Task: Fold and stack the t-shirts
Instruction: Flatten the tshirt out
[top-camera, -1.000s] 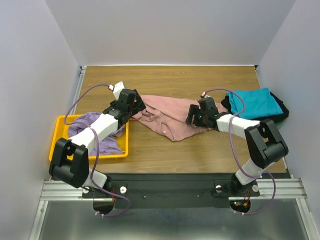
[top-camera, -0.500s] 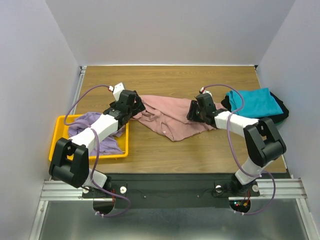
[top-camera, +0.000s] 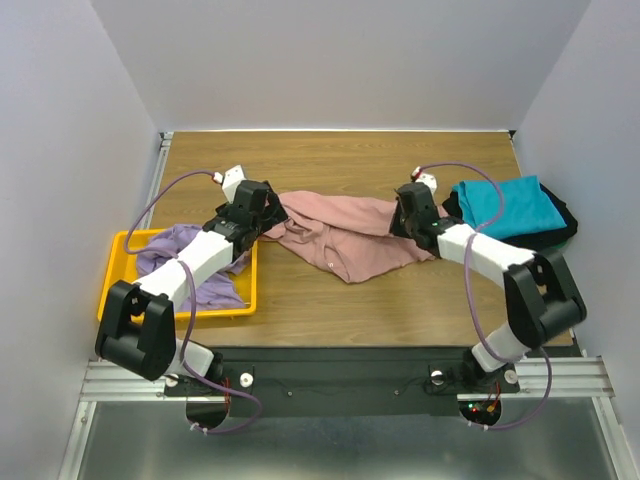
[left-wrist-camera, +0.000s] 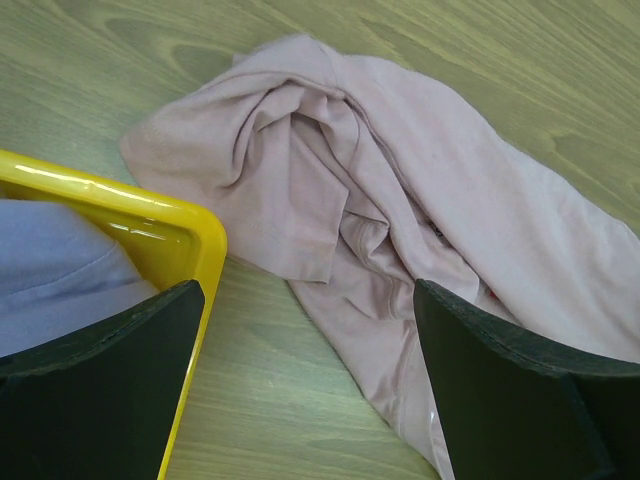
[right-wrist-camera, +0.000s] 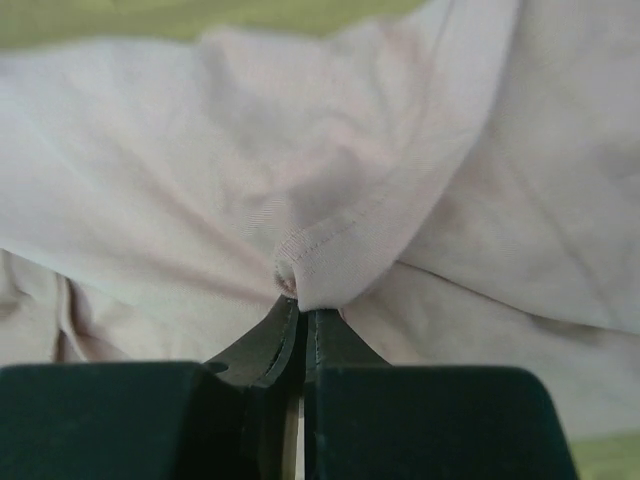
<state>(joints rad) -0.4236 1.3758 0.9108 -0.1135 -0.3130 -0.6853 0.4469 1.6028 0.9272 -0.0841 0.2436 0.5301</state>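
Wood table (top-camera: 350, 160) | pink tee (top-camera: 345, 240) seemingly left-right | right hand (right-wrist-camera: 300, 308) pinching it | left hand (left-wrist-camera: 308, 290) spread

1. The black t-shirt (top-camera: 565, 222) lies mostly hidden under the teal t-shirt (top-camera: 505, 205) — only its edges show.
2. The left arm (top-camera: 195, 262) covers part of the lavender t-shirt (top-camera: 165, 248), which the left wrist view cuts off at its edge.
3. The pink t-shirt (top-camera: 345, 240) runs past the left and right edges of the right wrist view — any print on it cannot be made out.

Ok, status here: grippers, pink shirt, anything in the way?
Right gripper shut on pink t-shirt hem. Left gripper open, over its bunched end. Yellow bin corner close beside that gripper.
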